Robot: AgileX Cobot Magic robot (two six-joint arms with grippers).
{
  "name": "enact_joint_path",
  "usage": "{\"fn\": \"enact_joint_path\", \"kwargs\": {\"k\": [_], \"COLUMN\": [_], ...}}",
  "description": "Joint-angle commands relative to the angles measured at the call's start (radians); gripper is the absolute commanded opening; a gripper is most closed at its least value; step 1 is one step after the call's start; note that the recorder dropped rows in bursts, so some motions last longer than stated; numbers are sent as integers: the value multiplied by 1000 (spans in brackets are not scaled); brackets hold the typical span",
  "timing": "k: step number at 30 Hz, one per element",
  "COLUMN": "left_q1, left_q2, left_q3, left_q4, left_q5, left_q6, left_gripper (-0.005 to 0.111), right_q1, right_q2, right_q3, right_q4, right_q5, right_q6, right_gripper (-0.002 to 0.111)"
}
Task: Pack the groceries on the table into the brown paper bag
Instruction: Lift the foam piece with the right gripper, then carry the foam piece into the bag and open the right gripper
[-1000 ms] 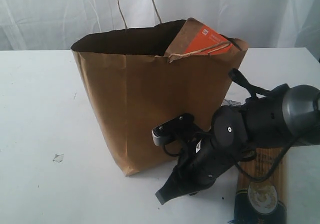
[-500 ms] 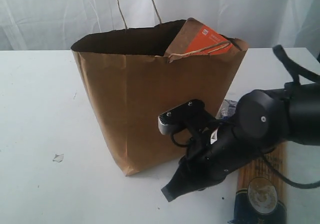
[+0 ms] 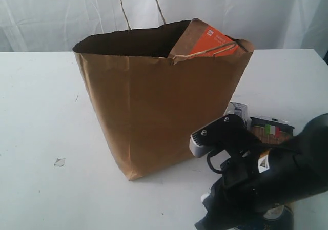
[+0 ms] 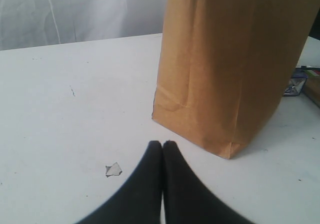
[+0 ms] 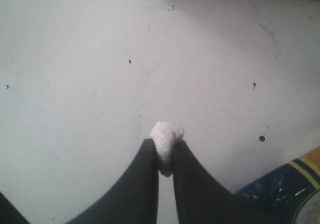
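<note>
The brown paper bag [image 3: 154, 102] stands upright mid-table, and the brown pouch with orange label [image 3: 210, 40] sticks out of its top right corner. To the bag's right lie a small blue-white carton [image 3: 237, 109] and the long spaghetti pack [image 3: 269, 129], partly behind my right arm. My right gripper [image 5: 165, 145] is shut on a small white lump [image 5: 167, 133] just above the table [image 5: 100, 59], and the spaghetti pack [image 5: 280, 189] shows beside it. My left gripper [image 4: 162, 145] is shut and empty, well above the table a short way from the bag [image 4: 230, 59]. It is out of the exterior view.
A small torn paper scrap [image 3: 59, 162] lies on the table left of the bag; in the left wrist view the scrap [image 4: 113, 169] is close to my left fingertips. White curtains hang behind the table. Dark specks dot the tabletop.
My right arm has swung right and up toward the table's front edge, away from the bag. This uncovers the top of the spaghetti pack. The bag has not moved.
</note>
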Motion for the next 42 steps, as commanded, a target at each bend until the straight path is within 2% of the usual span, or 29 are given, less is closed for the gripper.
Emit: {"fn": "enact_joint_path", "kwargs": {"k": [1,7,12,16,22,30,38,42], "left_q1": [0,0,0,0,0,0,0,0], "left_q2": [-5,-5,-5,-5,-5,-5,-5,-5], "left_q3": [3,3,3,3,3,3,3,3], "left_q4": [-4,-4,-4,-4,-4,-4,-4,-4], "left_q5": [4,4,4,4,4,4,4,4], "left_q6": [0,0,0,0,0,0,0,0], "left_gripper": [0,0,0,0,0,0,0,0], "right_q1": [-1,-1,-1,-1,-1,-1,-5,-47], "right_q2": [-140,-336,-436,-431,-354,-148,124,199], "right_q3": [42,38,-79,-204,-402,-551,-720,-786], "right_q4": [2,2,2,-3,-56,-164,-225,-246], "right_q5": [25,-8,-18,-26,-44,-42,61,115], "right_q6": [14,14,14,10,9,6,16,80], "right_gripper": [7,7,7,7,7,7,7,7]}}
